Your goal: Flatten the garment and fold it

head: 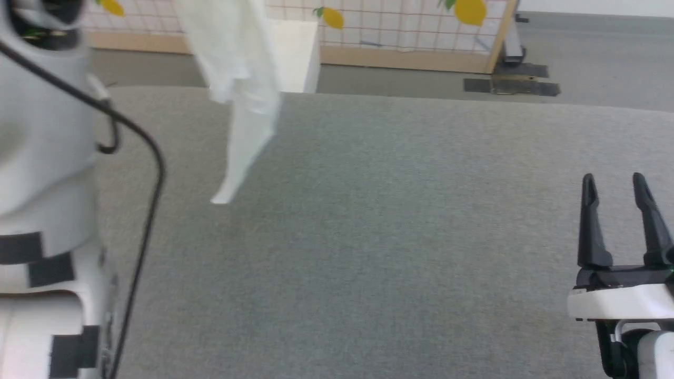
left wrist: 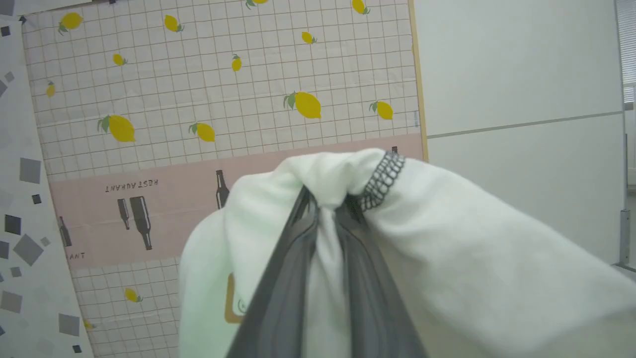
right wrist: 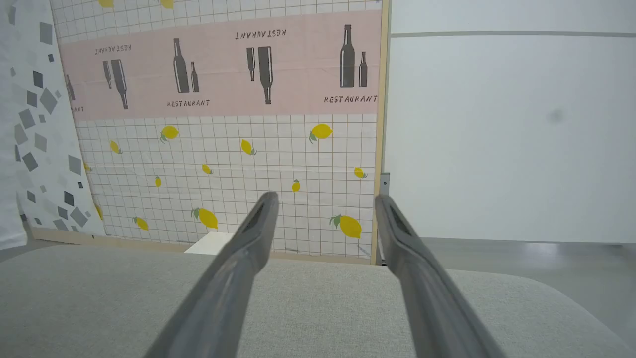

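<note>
While my left jaws clamp the garment (head: 239,79), hanging long-axis vertical, my right jaws stand apart, well rightward.

light: bright, even | shadows: faint | head view: soft (smeared) | wrist edges: bowed

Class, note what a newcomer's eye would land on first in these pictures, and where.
The white garment hangs in the air over the far left of the grey table, bunched in the shut left gripper. The right gripper sits open at the lower right, and a lemon-print screen stands behind.
</note>
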{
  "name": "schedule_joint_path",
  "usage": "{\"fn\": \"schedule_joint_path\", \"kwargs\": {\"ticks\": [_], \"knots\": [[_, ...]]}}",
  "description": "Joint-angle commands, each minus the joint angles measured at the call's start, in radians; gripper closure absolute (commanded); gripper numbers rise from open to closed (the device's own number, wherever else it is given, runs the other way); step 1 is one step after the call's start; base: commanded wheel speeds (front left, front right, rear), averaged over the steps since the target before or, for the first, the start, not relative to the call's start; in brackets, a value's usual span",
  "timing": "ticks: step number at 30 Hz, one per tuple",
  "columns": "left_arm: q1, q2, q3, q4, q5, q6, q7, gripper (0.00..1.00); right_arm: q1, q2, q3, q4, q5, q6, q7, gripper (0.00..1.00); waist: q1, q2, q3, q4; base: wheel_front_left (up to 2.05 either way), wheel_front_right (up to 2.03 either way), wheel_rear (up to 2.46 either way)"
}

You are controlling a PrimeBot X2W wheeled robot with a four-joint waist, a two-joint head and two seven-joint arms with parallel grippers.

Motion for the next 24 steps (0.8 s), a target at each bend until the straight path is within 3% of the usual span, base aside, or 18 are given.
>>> {"fn": "schedule_joint_path", "kwargs": {"ticks": [1, 7, 13, 19, 24], "knots": [[-0.019, -0.032, -0.021, -0.011, -0.013, 0.004, 0.004, 1.00, 0.013, 0.001, -0.014, -0.004, 0.006, -0.002, -0.006, 0.00, 0.0001, -0.0001, -0.030, -0.058, 0.00, 0.00, 0.00], [0.020, -0.141, -0.126, -0.055, -0.048, -0.006, 0.029, 1.00, 0.007, 0.002, -0.069, -0.024, 0.018, -0.002, -0.006, 0.00, 0.0001, -0.0001, -0.012, -0.118, 0.00, 0.00, 0.00], [0.130, -0.183, -0.241, -0.069, -0.053, 0.007, 0.040, 1.00, -0.004, 0.002, -0.095, -0.037, 0.027, -0.002, -0.006, 0.00, 0.0001, -0.0001, 0.018, -0.176, 0.00, 0.00, 0.00], [0.353, -0.193, -0.357, -0.035, -0.035, 0.043, -0.015, 1.00, -0.006, 0.002, -0.087, -0.041, 0.039, -0.002, -0.006, 0.00, 0.0001, -0.0001, 0.051, -0.216, 0.00, 0.00, 0.00], [0.546, -0.144, -0.429, 0.054, -0.001, 0.053, -0.053, 1.00, -0.013, 0.002, -0.067, -0.042, 0.044, -0.002, -0.006, 0.00, 0.0001, -0.0001, 0.077, -0.242, 0.00, 0.00, 0.00]]}}
